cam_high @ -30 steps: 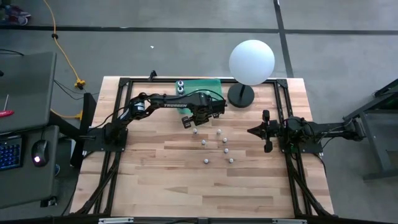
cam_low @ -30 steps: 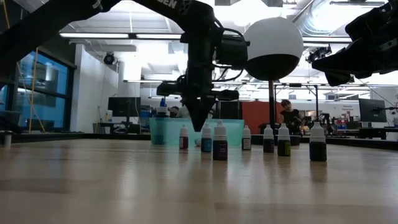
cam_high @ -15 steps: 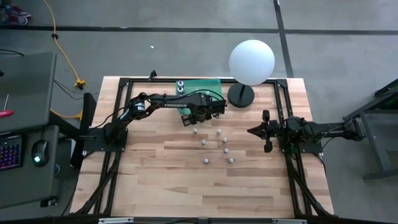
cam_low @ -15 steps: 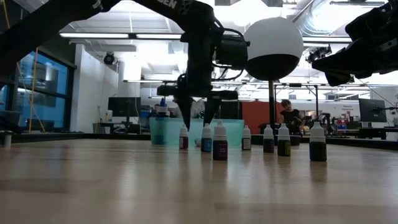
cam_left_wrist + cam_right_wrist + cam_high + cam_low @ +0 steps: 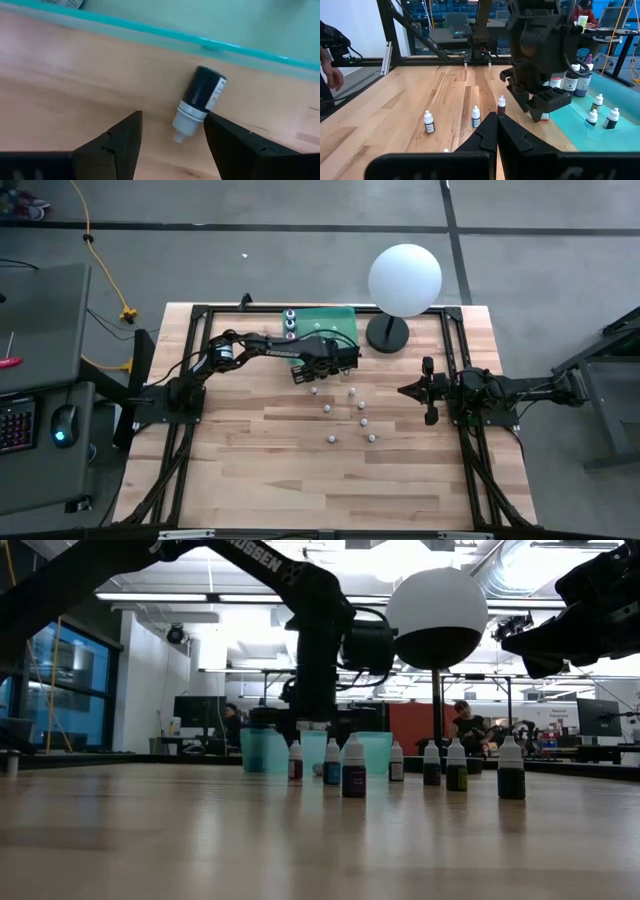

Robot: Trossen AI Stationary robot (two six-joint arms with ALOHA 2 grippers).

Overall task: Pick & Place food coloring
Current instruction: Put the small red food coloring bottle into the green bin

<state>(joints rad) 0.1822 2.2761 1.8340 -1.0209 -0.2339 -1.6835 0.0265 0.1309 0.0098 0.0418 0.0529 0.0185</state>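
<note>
Closed right gripper (image 5: 496,131) in foreground, left gripper (image 5: 540,102) beside teal tray (image 5: 570,127), food coloring bottles (image 5: 476,117) upright on wooden table (image 5: 420,95)

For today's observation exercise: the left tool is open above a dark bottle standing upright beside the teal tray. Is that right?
One thing is wrong: the dark bottle lies on its side, as the left wrist view shows. The left tool is open above it, beside the teal tray.

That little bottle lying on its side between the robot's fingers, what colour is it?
The bottle has a dark, nearly black body and a white cap. It shows best in the left wrist view.
</note>
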